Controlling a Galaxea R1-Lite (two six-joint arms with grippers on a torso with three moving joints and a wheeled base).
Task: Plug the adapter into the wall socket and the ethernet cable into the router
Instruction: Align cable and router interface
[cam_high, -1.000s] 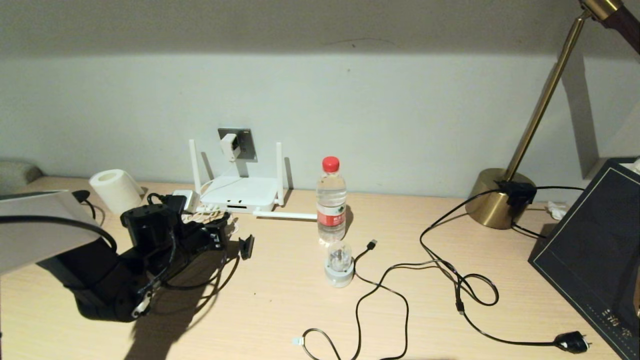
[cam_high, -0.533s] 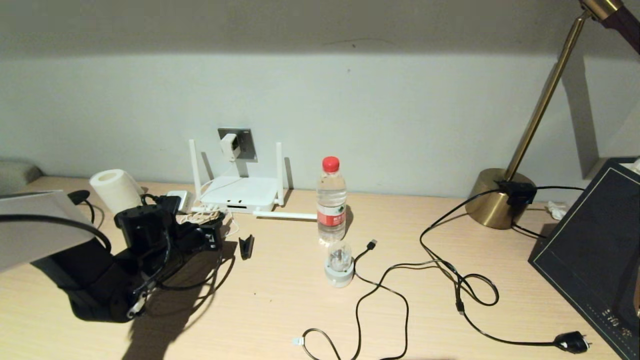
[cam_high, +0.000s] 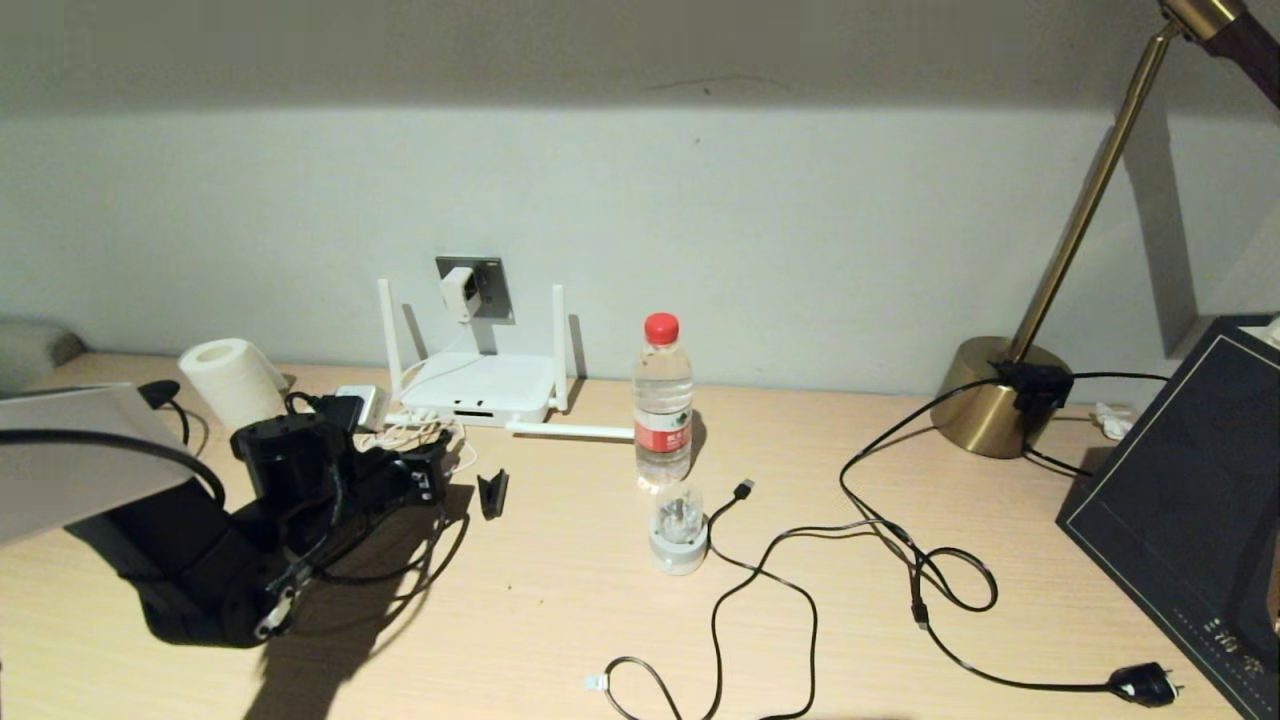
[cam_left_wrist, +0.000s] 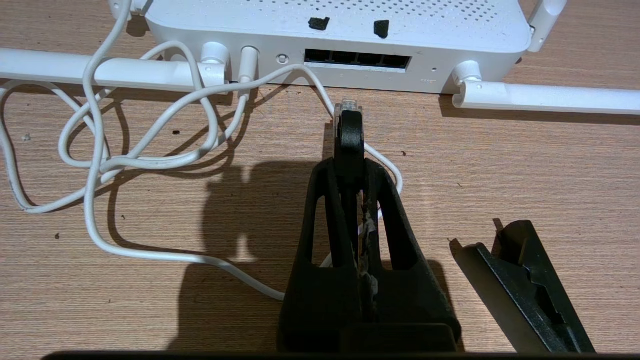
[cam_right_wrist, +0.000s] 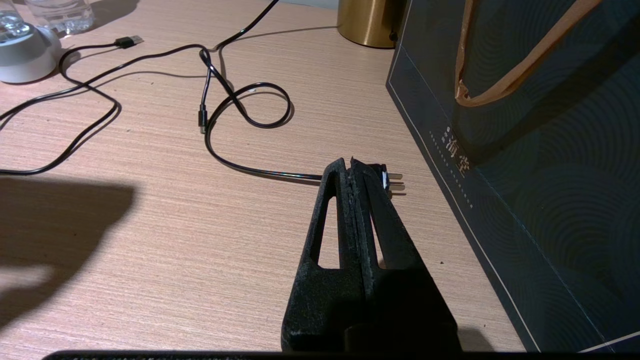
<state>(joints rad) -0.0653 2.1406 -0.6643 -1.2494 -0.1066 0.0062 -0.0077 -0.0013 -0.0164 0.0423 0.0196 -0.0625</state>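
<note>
The white router (cam_high: 480, 385) stands against the wall, its row of ports (cam_left_wrist: 357, 59) facing my left gripper. My left gripper (cam_left_wrist: 349, 165) is shut on the ethernet cable's black plug boot, and the clear RJ45 tip (cam_left_wrist: 348, 106) points at the ports a short way off. In the head view that gripper (cam_high: 432, 478) sits just in front of the router. A loose black plastic clip (cam_high: 492, 495) lies beside it. The white adapter (cam_high: 458, 293) sits in the grey wall socket (cam_high: 485, 285). My right gripper (cam_right_wrist: 352, 162) hangs shut and empty at the far right.
The adapter's white cord (cam_left_wrist: 150, 155) loops on the desk beside a flat antenna (cam_high: 570, 431). A water bottle (cam_high: 662, 400), a clear-domed gadget (cam_high: 679, 530), a USB-tipped cable (cam_high: 745, 488), a mains plug (cam_right_wrist: 392, 180), a lamp base (cam_high: 990, 405), a dark bag (cam_high: 1180, 500) and a paper roll (cam_high: 232, 380) are around.
My left arm has drawn back slightly to the left with the ethernet plug, then almost stopped. The right arm has not moved.
</note>
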